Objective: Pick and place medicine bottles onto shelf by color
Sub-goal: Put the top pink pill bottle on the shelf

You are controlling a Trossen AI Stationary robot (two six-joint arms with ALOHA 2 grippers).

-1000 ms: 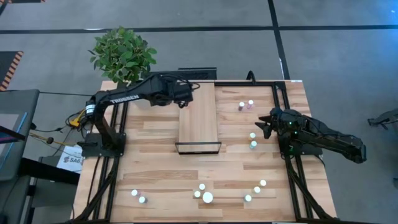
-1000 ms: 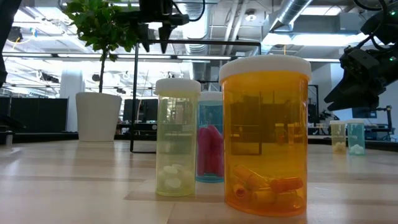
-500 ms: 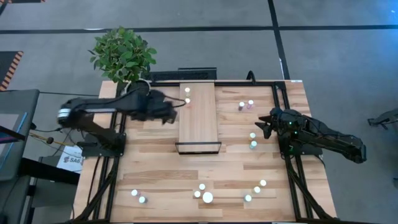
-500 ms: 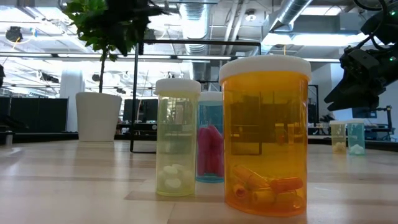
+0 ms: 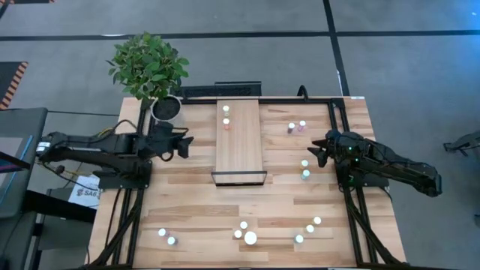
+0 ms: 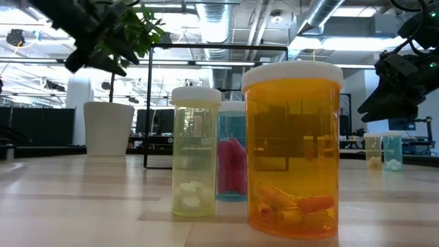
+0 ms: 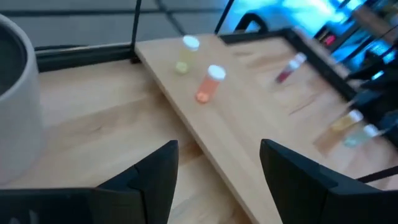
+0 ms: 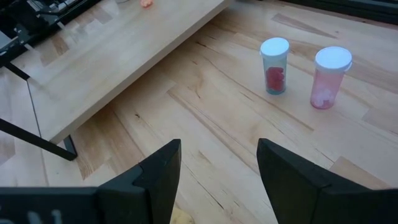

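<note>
The left tool [image 5: 182, 144] has pulled back open and empty, leaving an orange bottle [image 5: 226, 122] beside the yellow bottle [image 5: 226, 109] on the shelf [image 5: 240, 150], while the right tool [image 5: 318, 153] waits open.

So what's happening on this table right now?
A two-armed robot is sorting pill bottles onto a wooden shelf. Two bottles, a yellow one and an orange one, stand at its far end. The left tool hangs open and empty beside the shelf; the right tool waits open near two bottles.
</note>
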